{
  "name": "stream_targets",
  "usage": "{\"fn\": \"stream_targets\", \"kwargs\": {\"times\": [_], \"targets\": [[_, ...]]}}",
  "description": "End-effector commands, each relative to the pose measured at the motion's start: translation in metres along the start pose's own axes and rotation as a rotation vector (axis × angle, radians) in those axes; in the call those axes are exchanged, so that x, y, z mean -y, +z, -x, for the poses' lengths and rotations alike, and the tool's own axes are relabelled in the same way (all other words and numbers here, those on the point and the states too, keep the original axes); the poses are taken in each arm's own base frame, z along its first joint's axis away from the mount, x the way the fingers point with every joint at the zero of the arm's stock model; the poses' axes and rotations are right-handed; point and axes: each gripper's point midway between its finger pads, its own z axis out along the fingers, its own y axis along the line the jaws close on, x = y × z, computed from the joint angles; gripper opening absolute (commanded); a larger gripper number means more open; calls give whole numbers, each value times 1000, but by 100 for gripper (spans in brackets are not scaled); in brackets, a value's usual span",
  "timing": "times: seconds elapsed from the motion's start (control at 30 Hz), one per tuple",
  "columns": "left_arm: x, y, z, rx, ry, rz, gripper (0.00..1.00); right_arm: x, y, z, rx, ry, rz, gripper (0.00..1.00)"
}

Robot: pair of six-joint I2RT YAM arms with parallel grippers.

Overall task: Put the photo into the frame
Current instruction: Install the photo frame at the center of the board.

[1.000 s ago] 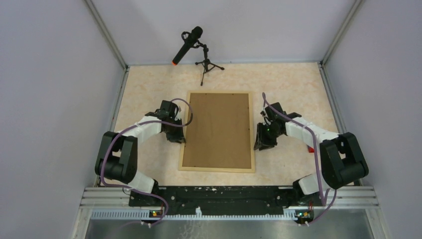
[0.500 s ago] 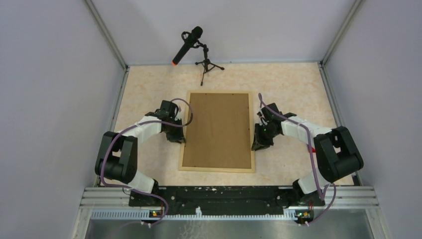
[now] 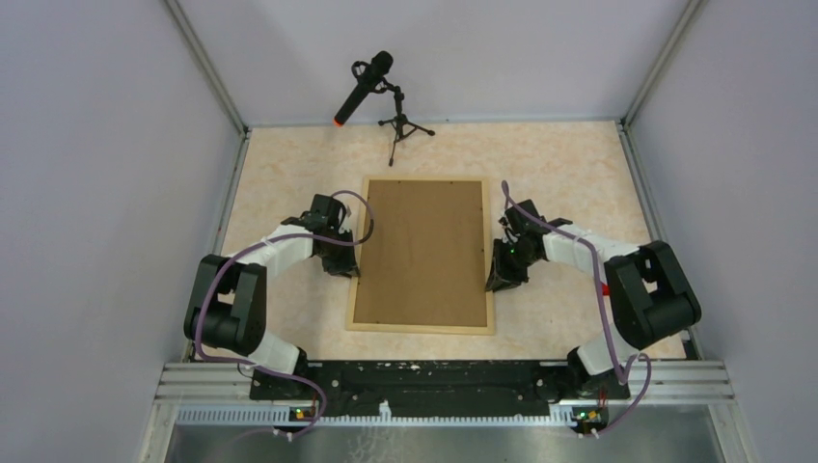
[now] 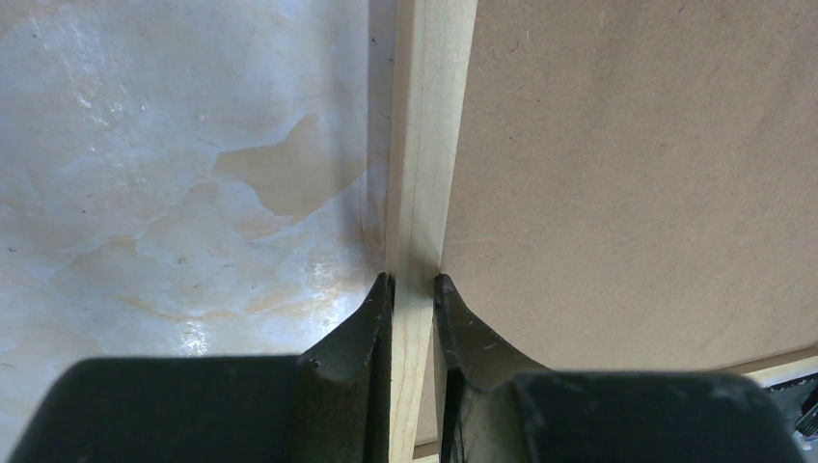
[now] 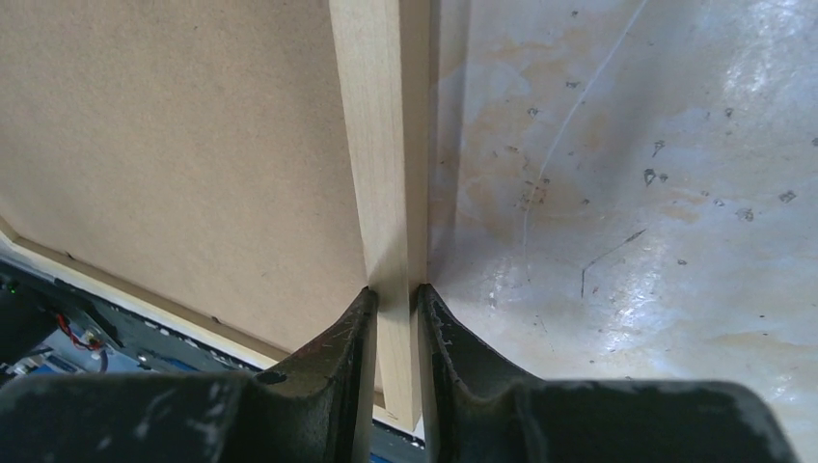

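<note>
Top external first: finds the frame (image 3: 422, 328) lying flat mid-table (image 3: 289, 164), back upward, brown backing board (image 3: 422, 253) seated inside it. No sign of the photo; probably under the board, but cannot tell. Pinching opposite long strips, seemingly to steady or lift the whole evenly: left gripper (image 3: 351, 267) closed narrow on the left strip, right gripper (image 3: 496, 280) likewise on the right. Reaching inward, elbows bent outward, wrists low, fingers (image 4: 371, 318) straddling the wood, one on the board side, one outside.
</note>
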Motion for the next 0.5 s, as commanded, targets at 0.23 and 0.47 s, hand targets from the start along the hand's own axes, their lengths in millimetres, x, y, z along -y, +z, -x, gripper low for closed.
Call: {"fn": "stream_targets", "kwargs": {"times": [0.23, 0.47], "targets": [[0, 7, -17, -55, -7, 0, 0, 54, 49, -12, -41, 40, -367, 21], [1, 6, -17, -46, 1, 10, 0, 51, 83, -34, -109, -25, -514, 32]]}}
